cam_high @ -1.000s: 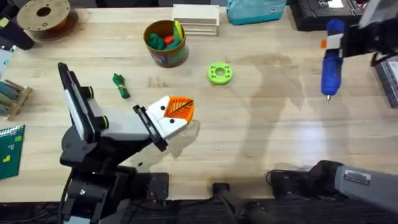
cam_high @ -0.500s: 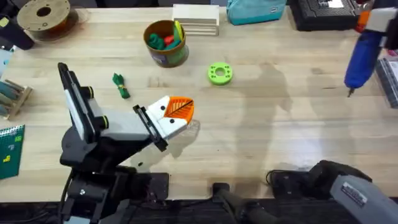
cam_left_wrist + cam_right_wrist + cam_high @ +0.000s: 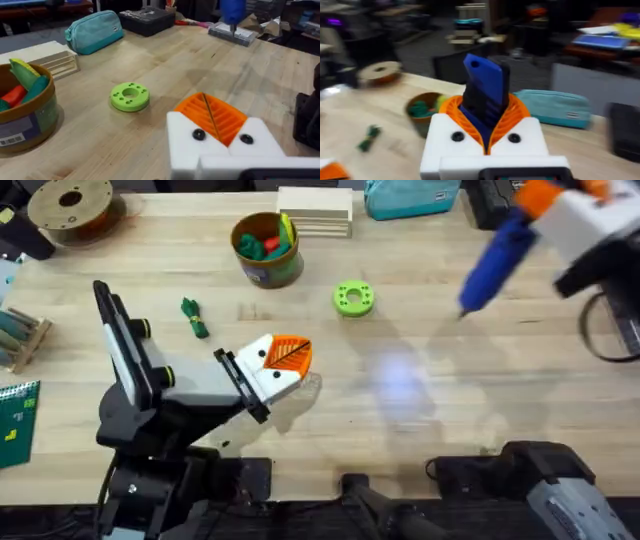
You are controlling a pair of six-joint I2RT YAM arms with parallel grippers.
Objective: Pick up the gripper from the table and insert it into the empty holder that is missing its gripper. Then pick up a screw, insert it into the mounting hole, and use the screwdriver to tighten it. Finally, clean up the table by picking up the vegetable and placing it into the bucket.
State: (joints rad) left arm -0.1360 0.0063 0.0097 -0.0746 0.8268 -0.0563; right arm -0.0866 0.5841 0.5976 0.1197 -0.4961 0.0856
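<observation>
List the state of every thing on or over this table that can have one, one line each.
Bright blue cylindrical screwdriver: lifted, tilted, tip toward the table.
Right pincer: shut on the screwdriver.
Left pincer: low over the wood, orange pads together, holding nothing.
Small dark green toy vegetable: lying flat on the table, outside the bucket.
Round yellow-orange bucket: upright, toy foods inside.
Bright green ring-shaped disc: flat on the table.

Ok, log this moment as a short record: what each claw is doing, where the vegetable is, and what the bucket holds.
right claw: shut on the screwdriver, held tilted above the table
left claw: low over the table, nothing held; open or shut unclear
vegetable: lying on the table, outside the bucket
bucket: upright, holds toy foods
</observation>
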